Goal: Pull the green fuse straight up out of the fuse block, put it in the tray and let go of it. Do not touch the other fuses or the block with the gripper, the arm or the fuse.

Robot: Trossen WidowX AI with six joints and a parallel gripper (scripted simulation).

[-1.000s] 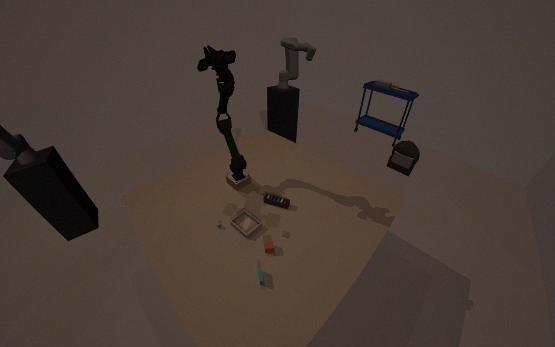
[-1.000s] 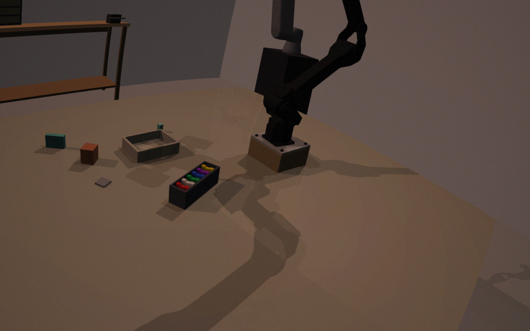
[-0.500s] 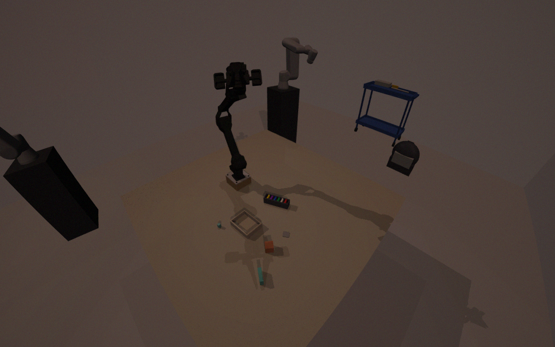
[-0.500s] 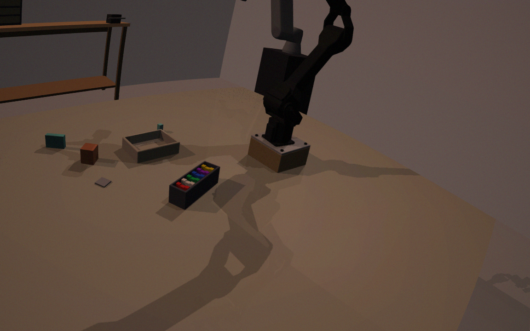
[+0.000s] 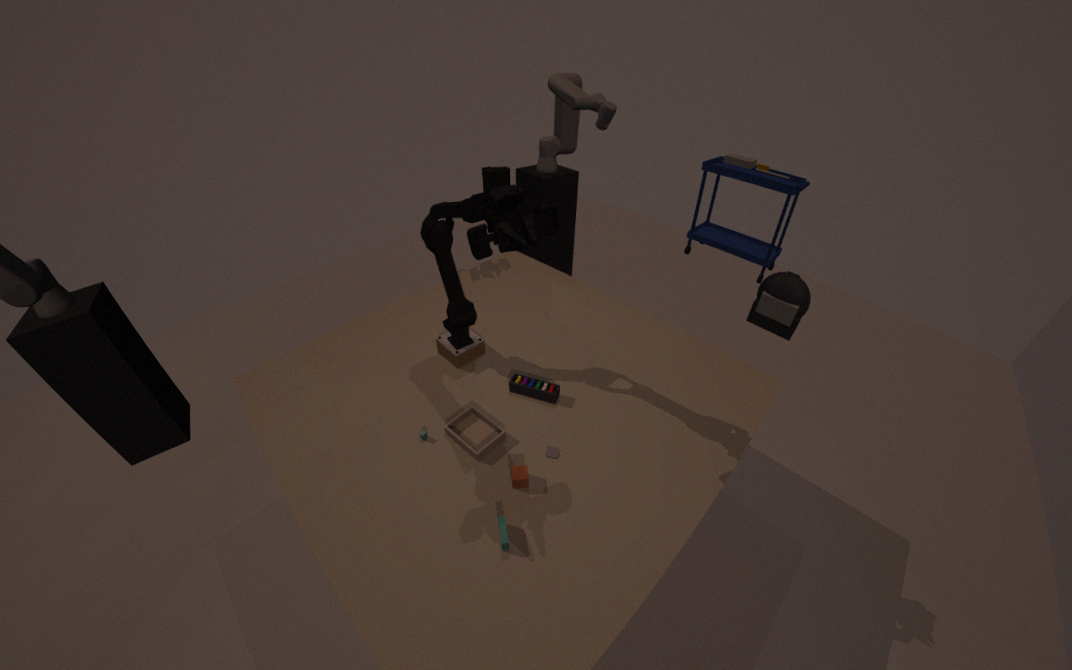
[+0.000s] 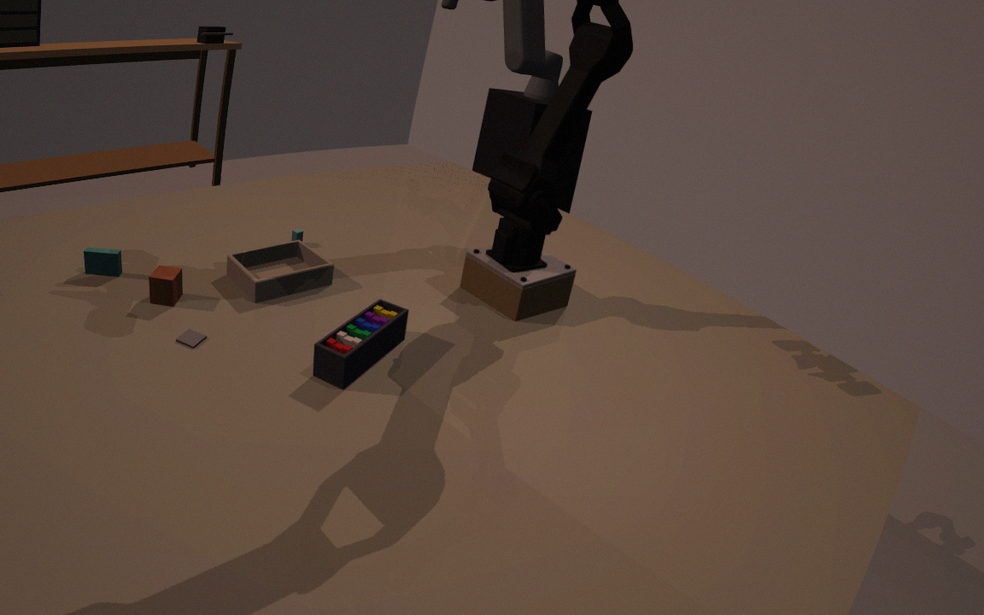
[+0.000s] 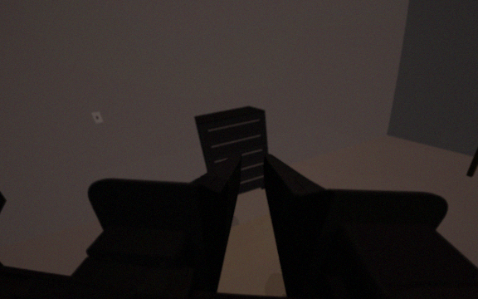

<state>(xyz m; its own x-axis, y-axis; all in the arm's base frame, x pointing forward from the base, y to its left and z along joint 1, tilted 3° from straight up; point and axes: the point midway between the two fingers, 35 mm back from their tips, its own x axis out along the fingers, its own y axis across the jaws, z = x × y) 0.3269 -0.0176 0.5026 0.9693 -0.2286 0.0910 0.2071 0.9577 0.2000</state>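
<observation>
The green fuse (image 5: 537, 384) (image 6: 359, 330) sits in its slot in the dark fuse block (image 5: 532, 394) (image 6: 364, 359), between the blue and white fuses. Yellow, purple and red fuses also stand in the block. The tray (image 5: 458, 442) (image 6: 295, 286), a shallow beige box, stands near the block and looks empty. My gripper (image 7: 252, 159) (image 5: 529, 239) is high above the table, well away from block and tray. Its fingers stand a narrow gap apart with nothing between them. The wrist view shows wall and floor, not the fuses. The gripper is out of frame in the exterior view.
In the exterior view an orange cube (image 5: 519, 477) (image 6: 165, 286), a teal block (image 5: 503, 531) (image 6: 102, 262) and a flat grey tile (image 5: 552, 452) (image 6: 191, 337) lie left of the tray. A small teal piece (image 5: 423, 434) (image 6: 296, 235) is beside it. A dark cabinet (image 7: 231, 141) stands far off.
</observation>
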